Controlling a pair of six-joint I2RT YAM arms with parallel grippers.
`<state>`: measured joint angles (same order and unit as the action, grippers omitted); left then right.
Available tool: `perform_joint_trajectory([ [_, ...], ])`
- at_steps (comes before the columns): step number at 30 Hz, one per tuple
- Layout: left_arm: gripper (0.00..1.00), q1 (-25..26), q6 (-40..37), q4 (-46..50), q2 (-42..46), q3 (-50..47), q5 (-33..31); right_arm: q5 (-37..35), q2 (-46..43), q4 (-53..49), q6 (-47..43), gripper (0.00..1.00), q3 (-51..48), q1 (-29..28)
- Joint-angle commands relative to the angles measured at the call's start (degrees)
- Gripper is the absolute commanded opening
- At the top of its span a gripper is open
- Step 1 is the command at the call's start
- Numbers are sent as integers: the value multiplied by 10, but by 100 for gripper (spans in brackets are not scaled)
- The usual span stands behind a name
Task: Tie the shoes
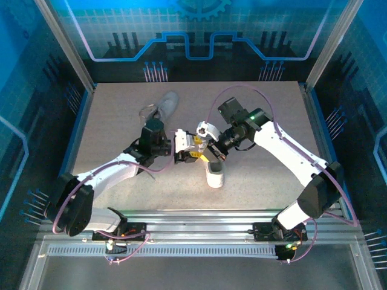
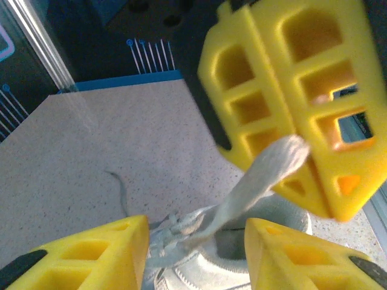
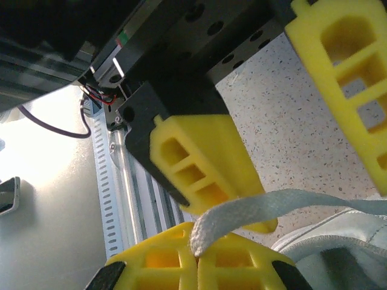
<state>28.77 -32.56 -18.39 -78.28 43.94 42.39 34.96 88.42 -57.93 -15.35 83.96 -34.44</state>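
One white shoe (image 1: 214, 174) stands mid-table, heel toward the near edge; the left wrist view looks down on its collar (image 2: 242, 266). The other shoe (image 1: 165, 106), greyer, lies at the back with loose laces. My right gripper (image 3: 196, 257) is shut on the end of a pale lace (image 3: 278, 208) that rises taut from the near shoe (image 3: 344, 241). In the left wrist view that lace (image 2: 260, 175) runs up to the right gripper's fingers (image 2: 284, 90). My left gripper (image 2: 196, 238) is open, its fingers either side of the lace, not pinching it. The two grippers (image 1: 188, 151) (image 1: 208, 148) meet just above the shoe.
The speckled table (image 1: 121, 121) is fenced by blue side rails and a dark back wall. An aluminium rail (image 1: 199, 220) with the arm bases runs along the near edge. Open tabletop lies left and right of the arms.
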Motion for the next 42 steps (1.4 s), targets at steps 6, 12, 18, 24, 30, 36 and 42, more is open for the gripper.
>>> perform_joint_trajectory([
  [6,32,18,-9,-18,9,28,23,9,16,-32,-11,0,21,11],
  [12,0,22,-15,39,27,27,-13,-5,15,-12,7,12,18,25],
  [18,0,21,9,102,38,15,-62,0,-7,41,40,26,-9,37],
  [24,0,-6,95,154,30,21,-109,-40,-33,85,70,52,-43,43],
  [30,0,-45,230,215,-26,43,-121,-176,-52,129,116,47,-82,39],
  [36,0,-58,330,211,-78,39,-129,-274,-14,109,101,45,-62,3],
  [42,0,-62,372,193,-105,31,-123,-318,46,92,80,46,-22,-17],
])
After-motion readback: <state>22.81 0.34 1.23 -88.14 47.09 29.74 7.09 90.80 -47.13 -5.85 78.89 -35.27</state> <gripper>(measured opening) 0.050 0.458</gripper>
